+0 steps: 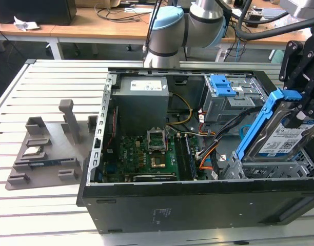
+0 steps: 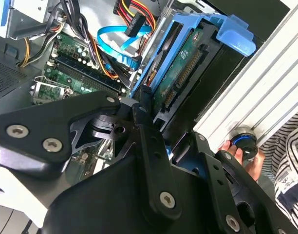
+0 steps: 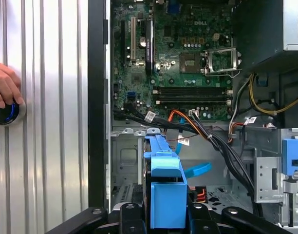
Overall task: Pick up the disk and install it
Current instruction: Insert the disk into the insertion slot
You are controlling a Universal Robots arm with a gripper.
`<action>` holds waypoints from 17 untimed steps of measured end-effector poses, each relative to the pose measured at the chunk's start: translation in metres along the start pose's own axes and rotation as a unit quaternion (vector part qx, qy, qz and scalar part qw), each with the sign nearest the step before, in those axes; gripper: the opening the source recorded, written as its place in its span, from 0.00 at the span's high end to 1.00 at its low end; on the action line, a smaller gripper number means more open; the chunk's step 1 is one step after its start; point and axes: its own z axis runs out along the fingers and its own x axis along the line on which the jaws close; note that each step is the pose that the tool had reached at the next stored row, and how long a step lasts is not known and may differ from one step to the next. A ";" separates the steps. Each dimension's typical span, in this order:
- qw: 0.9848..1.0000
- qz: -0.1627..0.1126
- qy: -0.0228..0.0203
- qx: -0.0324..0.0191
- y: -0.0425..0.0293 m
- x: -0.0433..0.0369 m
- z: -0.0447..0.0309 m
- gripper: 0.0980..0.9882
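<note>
Pickup done: my end effector (image 1: 300, 110) is clamped on the disk (image 1: 280, 136), held tilted just above the PC case (image 1: 198, 205) bay; install not finished.

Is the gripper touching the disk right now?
Touching. In the exterior view the gripper is clamped over the tilted disk at its upper edge, holding it above the computer case; no gap shows between them.
</note>
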 end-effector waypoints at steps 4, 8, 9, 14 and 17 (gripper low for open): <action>1.000 0.000 0.000 0.000 -0.0002 -0.0001 0.0061 0.70; 1.000 0.000 0.000 0.000 -0.0002 -0.0001 0.0093 0.70; 1.000 0.000 0.000 0.000 -0.0003 -0.0001 0.0099 0.70; 1.000 0.000 0.000 0.000 -0.0004 -0.0002 0.0175 0.70; 1.000 0.000 0.000 0.000 -0.0006 -0.0002 0.0241 0.70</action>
